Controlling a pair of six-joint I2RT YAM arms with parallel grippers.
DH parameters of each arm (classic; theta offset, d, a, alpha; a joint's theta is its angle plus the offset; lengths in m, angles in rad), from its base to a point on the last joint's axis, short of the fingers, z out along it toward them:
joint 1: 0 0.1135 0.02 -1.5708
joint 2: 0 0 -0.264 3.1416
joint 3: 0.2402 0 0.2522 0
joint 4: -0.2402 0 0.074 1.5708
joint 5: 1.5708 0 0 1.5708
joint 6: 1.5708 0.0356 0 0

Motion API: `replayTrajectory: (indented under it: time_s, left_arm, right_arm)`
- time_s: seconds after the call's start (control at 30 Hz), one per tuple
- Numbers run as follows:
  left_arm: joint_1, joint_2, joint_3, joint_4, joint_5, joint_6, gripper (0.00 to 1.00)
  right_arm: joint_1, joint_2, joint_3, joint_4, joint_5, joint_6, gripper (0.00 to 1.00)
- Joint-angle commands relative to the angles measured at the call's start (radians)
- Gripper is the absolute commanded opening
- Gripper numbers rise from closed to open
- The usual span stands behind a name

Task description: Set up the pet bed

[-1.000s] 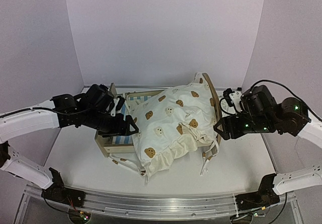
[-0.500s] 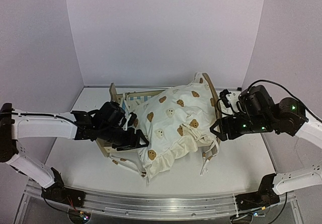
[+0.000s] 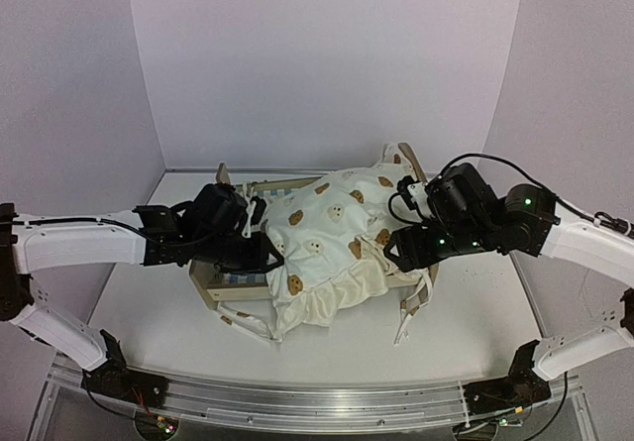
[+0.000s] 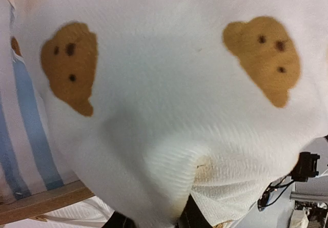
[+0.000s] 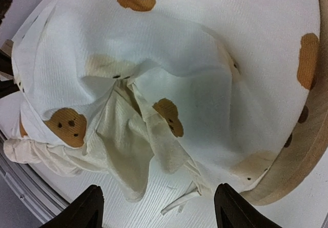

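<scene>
White table point(image 3: 149, 307) | quilt point(image 3: 332, 228) over pet bed point(image 3: 213, 290) | left jaws pinch quilt

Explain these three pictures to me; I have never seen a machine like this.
Two robot arms are bolted at the near edge of a white table. One picture looks down from above and behind them; the other two come from cameras on the wrists. On the table stands a small wooden pet bed with a striped mattress, and a cream bear-print quilt lies heaped over it. The left pincer is closed on the quilt's edge. The right pincer is open, holding nothing, above the quilt's other side.
</scene>
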Motion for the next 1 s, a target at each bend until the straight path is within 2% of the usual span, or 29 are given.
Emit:
replayTrajectory:
  time_s: [0.0, 0.13, 0.33, 0.43, 0.5, 0.63, 0.77, 0.97]
  left_arm:
    - [0.014, -0.082, 0.131, -0.166, -0.269, 0.100, 0.22]
    - [0.056, -0.087, 0.156, -0.268, -0.397, 0.126, 0.23]
    - [0.207, -0.130, 0.070, -0.253, -0.356, 0.151, 0.23]
    - [0.233, -0.155, 0.043, -0.244, -0.365, 0.143, 0.24]
    - [0.233, -0.161, 0.035, -0.227, -0.292, 0.128, 0.29]
    - [0.226, -0.199, -0.037, -0.123, -0.033, 0.109, 0.53]
    - [0.190, -0.193, -0.035, -0.152, 0.065, 0.110, 0.70]
    - [0.128, -0.147, -0.070, -0.093, 0.181, 0.089, 0.78]
  right_arm:
    - [-0.001, 0.056, 0.073, 0.064, 0.050, -0.011, 0.75]
    - [-0.001, 0.088, 0.083, 0.068, 0.101, 0.003, 0.76]
    - [0.000, 0.102, 0.079, 0.074, 0.111, 0.009, 0.80]
    - [-0.002, 0.100, 0.071, 0.075, 0.126, 0.013, 0.81]
    - [-0.001, 0.103, 0.067, 0.075, 0.137, 0.015, 0.82]
    - [-0.002, 0.112, 0.067, 0.076, 0.131, 0.018, 0.83]
    - [-0.001, 0.119, 0.068, 0.076, 0.134, 0.010, 0.84]
    - [-0.001, 0.111, 0.053, 0.081, 0.135, 0.016, 0.85]
